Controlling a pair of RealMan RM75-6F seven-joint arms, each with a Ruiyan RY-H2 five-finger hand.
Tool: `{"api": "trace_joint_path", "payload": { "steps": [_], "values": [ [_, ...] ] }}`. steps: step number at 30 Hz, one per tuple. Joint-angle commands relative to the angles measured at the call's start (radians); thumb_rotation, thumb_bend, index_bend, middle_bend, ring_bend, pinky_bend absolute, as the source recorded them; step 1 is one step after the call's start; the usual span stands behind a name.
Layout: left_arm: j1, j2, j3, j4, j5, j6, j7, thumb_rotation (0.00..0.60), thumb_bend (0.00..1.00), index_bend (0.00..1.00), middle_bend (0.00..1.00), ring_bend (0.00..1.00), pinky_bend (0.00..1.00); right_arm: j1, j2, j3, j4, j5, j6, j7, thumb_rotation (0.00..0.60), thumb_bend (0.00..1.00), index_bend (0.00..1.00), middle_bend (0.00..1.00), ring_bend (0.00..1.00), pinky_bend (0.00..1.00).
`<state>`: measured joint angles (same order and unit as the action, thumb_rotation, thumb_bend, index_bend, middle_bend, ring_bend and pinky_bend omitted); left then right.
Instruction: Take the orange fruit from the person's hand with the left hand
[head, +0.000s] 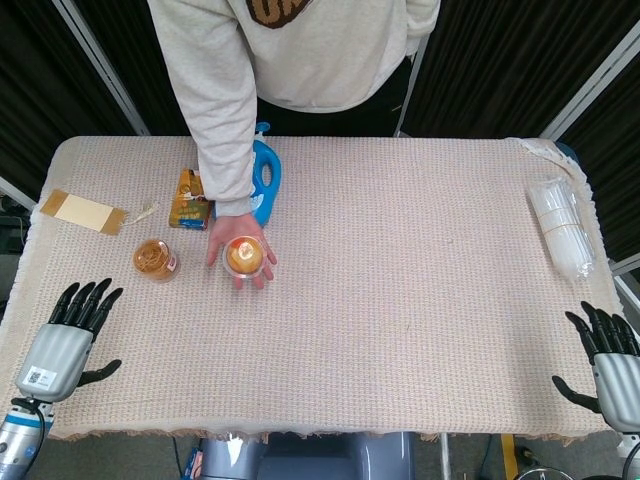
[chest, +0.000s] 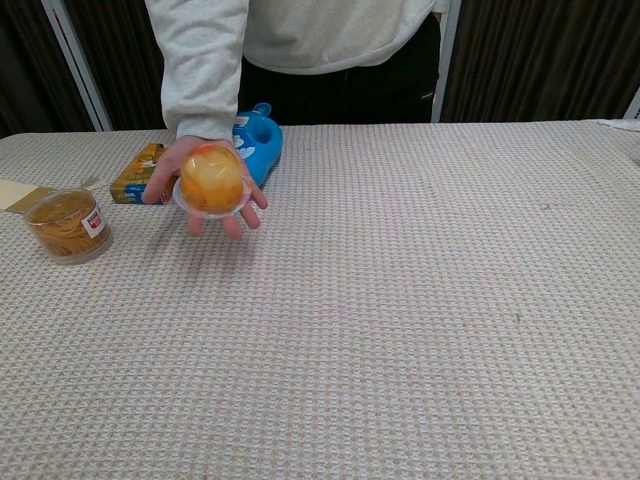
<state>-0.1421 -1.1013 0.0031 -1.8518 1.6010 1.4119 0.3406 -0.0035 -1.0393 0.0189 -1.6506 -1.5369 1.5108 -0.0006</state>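
An orange fruit (head: 243, 257) (chest: 211, 178) in a clear cup rests on the person's upturned palm (head: 228, 240) (chest: 176, 170), held above the table left of centre. My left hand (head: 70, 332) lies at the near left corner with its fingers spread and nothing in it, well short of the fruit. At the near right corner sits my right hand (head: 605, 352), also spread and holding nothing. Neither hand shows in the chest view.
A clear jar of amber contents (head: 154, 259) (chest: 68, 224) stands left of the fruit. Behind it lie a yellow-blue box (head: 193, 197) (chest: 138, 173) and a blue bottle (head: 266, 175) (chest: 256, 140). A paper tag (head: 82, 212) sits far left; stacked clear cups (head: 563, 225) far right.
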Motion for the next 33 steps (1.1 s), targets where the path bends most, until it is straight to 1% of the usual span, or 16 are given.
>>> {"api": "trace_joint_path", "payload": {
  "steps": [1, 2, 4, 5, 7, 8, 11, 13, 15, 18, 21, 24, 27, 29, 33],
  "values": [
    [-0.076, 0.025, -0.073, -0.093, -0.125, -0.103, 0.052, 0.6, 0.06, 0.0, 0.0, 0.0, 0.0, 0.003, -0.001, -0.001, -0.002, 0.0, -0.005, 0.001, 0.6, 0.11, 0.11, 0.0, 0.0, 0.0],
    [-0.093, 0.027, -0.089, -0.107, -0.153, -0.123, 0.063, 0.6, 0.08, 0.0, 0.0, 0.0, 0.0, 0.004, -0.001, -0.001, -0.002, 0.0, -0.007, 0.002, 0.6, 0.11, 0.11, 0.0, 0.0, 0.0],
    [-0.155, 0.026, -0.145, -0.149, -0.257, -0.189, 0.117, 0.6, 0.08, 0.0, 0.0, 0.0, 0.0, 0.006, 0.001, -0.001, -0.002, 0.001, -0.011, 0.006, 0.6, 0.11, 0.11, 0.0, 0.0, 0.0],
    [-0.176, 0.024, -0.161, -0.156, -0.289, -0.208, 0.137, 0.6, 0.08, 0.0, 0.0, 0.0, 0.0, 0.006, 0.002, -0.001, -0.001, 0.001, -0.011, 0.008, 0.6, 0.11, 0.11, 0.0, 0.0, 0.0],
    [-0.246, 0.005, -0.209, -0.166, -0.394, -0.263, 0.218, 0.6, 0.09, 0.01, 0.0, 0.0, 0.0, 0.004, 0.004, -0.002, -0.001, -0.001, -0.009, 0.015, 0.6, 0.11, 0.11, 0.0, 0.0, 0.0],
    [-0.27, -0.004, -0.223, -0.165, -0.434, -0.28, 0.249, 0.6, 0.09, 0.01, 0.0, 0.0, 0.0, 0.004, 0.005, -0.003, -0.001, -0.003, -0.008, 0.016, 0.6, 0.11, 0.11, 0.0, 0.0, 0.0],
    [-0.378, -0.058, -0.271, -0.159, -0.62, -0.322, 0.388, 0.6, 0.09, 0.02, 0.0, 0.0, 0.0, 0.003, 0.008, -0.006, -0.002, -0.005, -0.009, 0.024, 0.6, 0.11, 0.11, 0.0, 0.0, 0.0],
    [-0.45, -0.101, -0.294, -0.155, -0.737, -0.323, 0.475, 0.6, 0.09, 0.04, 0.0, 0.0, 0.02, 0.003, 0.01, -0.007, -0.001, -0.004, -0.011, 0.03, 0.6, 0.11, 0.11, 0.0, 0.0, 0.0],
    [-0.497, -0.134, -0.306, -0.146, -0.806, -0.314, 0.532, 0.6, 0.09, 0.05, 0.0, 0.0, 0.04, 0.003, 0.012, -0.008, -0.001, 0.0, -0.014, 0.035, 0.6, 0.11, 0.12, 0.0, 0.0, 0.0],
    [-0.592, -0.213, -0.328, -0.108, -0.946, -0.265, 0.638, 0.6, 0.1, 0.06, 0.0, 0.0, 0.08, 0.002, 0.017, -0.009, -0.002, 0.005, -0.019, 0.045, 0.6, 0.11, 0.12, 0.0, 0.0, 0.0],
    [-0.666, -0.279, -0.345, -0.073, -1.062, -0.223, 0.707, 0.6, 0.1, 0.09, 0.0, 0.0, 0.11, 0.0, 0.022, -0.012, -0.004, 0.008, -0.022, 0.05, 0.6, 0.11, 0.12, 0.0, 0.0, 0.0],
    [-0.73, -0.335, -0.36, -0.04, -1.137, -0.186, 0.753, 0.6, 0.1, 0.12, 0.0, 0.01, 0.13, -0.001, 0.026, -0.013, -0.006, 0.008, -0.022, 0.053, 0.6, 0.11, 0.12, 0.0, 0.0, 0.0],
    [-0.778, -0.381, -0.37, -0.009, -1.179, -0.157, 0.772, 0.6, 0.1, 0.14, 0.01, 0.04, 0.15, -0.002, 0.028, -0.014, -0.007, 0.01, -0.022, 0.057, 0.6, 0.11, 0.12, 0.0, 0.0, 0.0],
    [-0.802, -0.405, -0.372, 0.008, -1.197, -0.141, 0.779, 0.6, 0.1, 0.16, 0.03, 0.05, 0.16, -0.003, 0.029, -0.013, -0.007, 0.011, -0.022, 0.06, 0.6, 0.11, 0.12, 0.0, 0.0, 0.0],
    [-0.837, -0.444, -0.359, 0.043, -1.206, -0.116, 0.793, 0.6, 0.11, 0.18, 0.06, 0.06, 0.17, -0.006, 0.032, -0.013, -0.007, 0.015, -0.021, 0.066, 0.6, 0.11, 0.12, 0.0, 0.0, 0.0]
  ]
}}
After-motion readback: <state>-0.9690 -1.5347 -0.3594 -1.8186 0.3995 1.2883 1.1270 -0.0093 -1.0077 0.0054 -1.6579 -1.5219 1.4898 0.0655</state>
